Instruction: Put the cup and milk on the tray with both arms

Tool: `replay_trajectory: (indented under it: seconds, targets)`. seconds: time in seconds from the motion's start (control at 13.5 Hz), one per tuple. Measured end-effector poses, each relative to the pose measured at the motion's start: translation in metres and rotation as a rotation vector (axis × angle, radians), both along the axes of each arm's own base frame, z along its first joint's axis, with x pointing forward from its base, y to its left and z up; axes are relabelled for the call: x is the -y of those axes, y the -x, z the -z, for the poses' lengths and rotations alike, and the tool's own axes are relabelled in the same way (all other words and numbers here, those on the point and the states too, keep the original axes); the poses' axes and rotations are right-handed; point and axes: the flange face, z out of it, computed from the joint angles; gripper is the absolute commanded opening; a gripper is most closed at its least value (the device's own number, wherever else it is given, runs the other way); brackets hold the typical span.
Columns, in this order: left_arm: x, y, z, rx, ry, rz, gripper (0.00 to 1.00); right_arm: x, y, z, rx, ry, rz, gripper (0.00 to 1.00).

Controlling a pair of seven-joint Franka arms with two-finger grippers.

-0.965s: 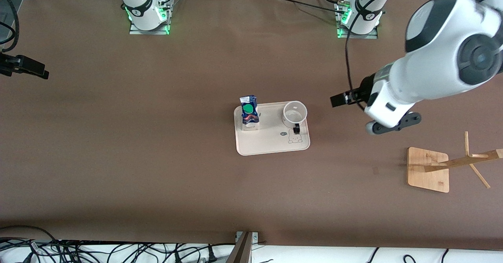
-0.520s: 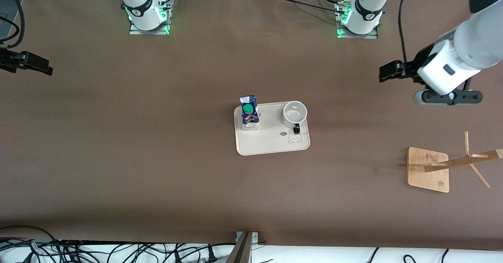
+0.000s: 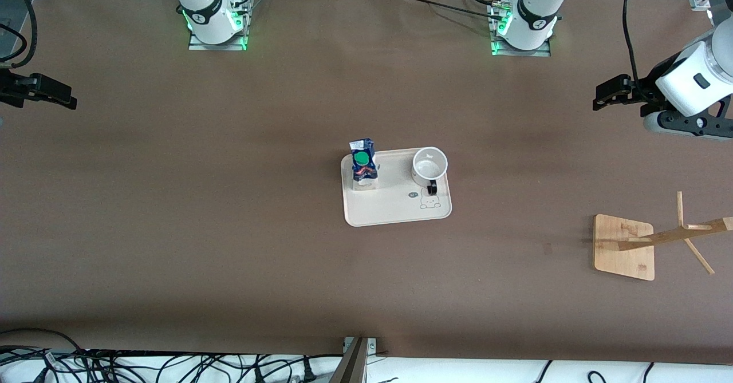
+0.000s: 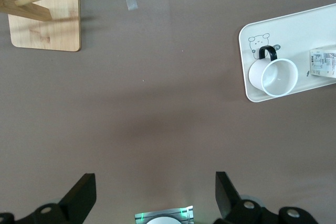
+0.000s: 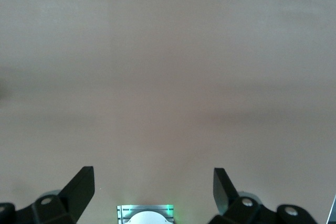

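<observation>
Right end effector (image 3: 63, 101) wide open, empty over bare tabletop (image 3: 172, 200) at its arm's end; milk (image 3: 364, 164) and cup (image 3: 429, 165) upright, apart on the tray (image 3: 395, 208) mid-tabletop; left end effector (image 3: 601, 94) wide open, empty, up above bare tabletop.

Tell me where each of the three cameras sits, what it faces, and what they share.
Front view: high across the table, facing both bases; tray with milk and cup, left gripper and right gripper, both open over bare table.
Left wrist view: looks down past its own open fingers at tray, cup, bamboo stand.
Right wrist view: its fingers, bare table.
Shared: front and left wrist both show tray, cup, stand.
</observation>
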Motion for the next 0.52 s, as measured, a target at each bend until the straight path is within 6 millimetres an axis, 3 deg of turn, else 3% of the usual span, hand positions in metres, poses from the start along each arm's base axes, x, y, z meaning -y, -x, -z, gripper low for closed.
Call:
replay_trajectory:
  seconds: [0.22,0.52]
  targets:
    - [-0.001,-0.003,-0.004,0.044,0.002,-0.001,1.0,0.0,-0.002,-0.001,0.015,0.001,-0.002,1.0]
    - [-0.016,-0.006,-0.003,0.055,-0.025,-0.022,1.0,0.0,-0.002,-0.001,0.016,0.001,-0.002,1.0]
